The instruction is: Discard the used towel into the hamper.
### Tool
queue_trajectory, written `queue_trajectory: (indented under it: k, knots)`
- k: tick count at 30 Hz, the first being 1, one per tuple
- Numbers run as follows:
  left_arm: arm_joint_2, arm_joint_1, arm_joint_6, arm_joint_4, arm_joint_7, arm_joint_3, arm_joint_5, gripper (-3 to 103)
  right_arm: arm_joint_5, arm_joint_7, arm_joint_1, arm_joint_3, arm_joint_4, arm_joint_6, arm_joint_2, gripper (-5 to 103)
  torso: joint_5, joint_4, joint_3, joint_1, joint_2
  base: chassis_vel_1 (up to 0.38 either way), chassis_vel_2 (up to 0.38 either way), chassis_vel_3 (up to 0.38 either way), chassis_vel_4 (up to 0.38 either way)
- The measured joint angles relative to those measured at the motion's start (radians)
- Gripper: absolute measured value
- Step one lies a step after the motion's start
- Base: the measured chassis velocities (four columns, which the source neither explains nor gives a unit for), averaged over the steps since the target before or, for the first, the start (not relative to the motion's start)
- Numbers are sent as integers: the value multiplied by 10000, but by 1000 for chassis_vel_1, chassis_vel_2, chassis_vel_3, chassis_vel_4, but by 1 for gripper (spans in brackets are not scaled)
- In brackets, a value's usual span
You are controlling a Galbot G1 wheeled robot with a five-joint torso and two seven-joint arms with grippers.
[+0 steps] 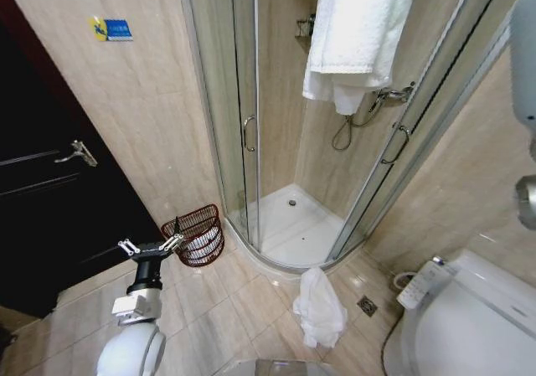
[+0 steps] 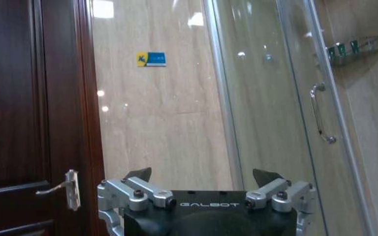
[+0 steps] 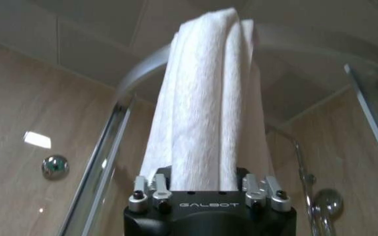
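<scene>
You see the hamper (image 1: 195,235) on the beige tiled floor (image 1: 226,309), just beside the shower cabin (image 1: 276,141). Your right gripper (image 3: 202,183) clamps the white towel (image 3: 205,98); your left gripper (image 1: 151,246), fingers apart, is near the hamper.

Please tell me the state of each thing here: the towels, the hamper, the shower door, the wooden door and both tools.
hanging towel: draped over the shower frame, gripped by the right tool
floor towel: crumpled on the tiles
hamper: upright, something pale inside
shower door: open
wooden door: closed
left tool: open, empty
</scene>
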Motion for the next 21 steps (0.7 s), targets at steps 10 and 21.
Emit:
queue_trajectory:
  k: [10, 21]
  knots:
    - [-35, 4, -163, 52, -41, 116, 307, 100, 109, -78, -471, -12, 443, 7, -444, 24, -1, 0, 0, 0, -1, 0, 0, 0, 0]
    - [-5, 4, -197, 70, -49, 120, 302, 100, 245, -97, -533, -85, 526, 150, -642, 8, -4, 1, 0, 0, -1, 0, 0, 0, 0]
